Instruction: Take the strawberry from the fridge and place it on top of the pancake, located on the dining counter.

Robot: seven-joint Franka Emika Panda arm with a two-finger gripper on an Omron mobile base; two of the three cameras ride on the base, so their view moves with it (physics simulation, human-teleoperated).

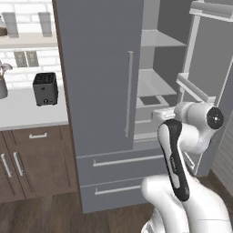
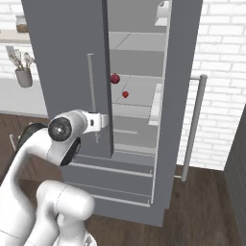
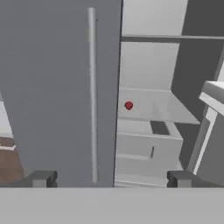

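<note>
Resting on pale fridge point(image 2: 72, 72) shelf: tiny bright red strawberry point(image 2: 125, 94); fingers point(image 3: 41, 178) wide.

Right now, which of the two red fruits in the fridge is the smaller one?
The strawberry, bright red, sits lower right of the larger dark red fruit on the same shelf.

In the middle of the right base view, a pale grey shelf point(image 2: 139, 93) inside the tall grey double-door fridge point(image 2: 67, 57) carries a tiny bright red strawberry point(image 2: 125, 94), with a larger round dark red fruit point(image 2: 115, 78) near it toward the upper left. At the left of the left base view, a white counter point(image 1: 22, 111) over brown cabinets carries a black toaster point(image 1: 45, 88).
</note>
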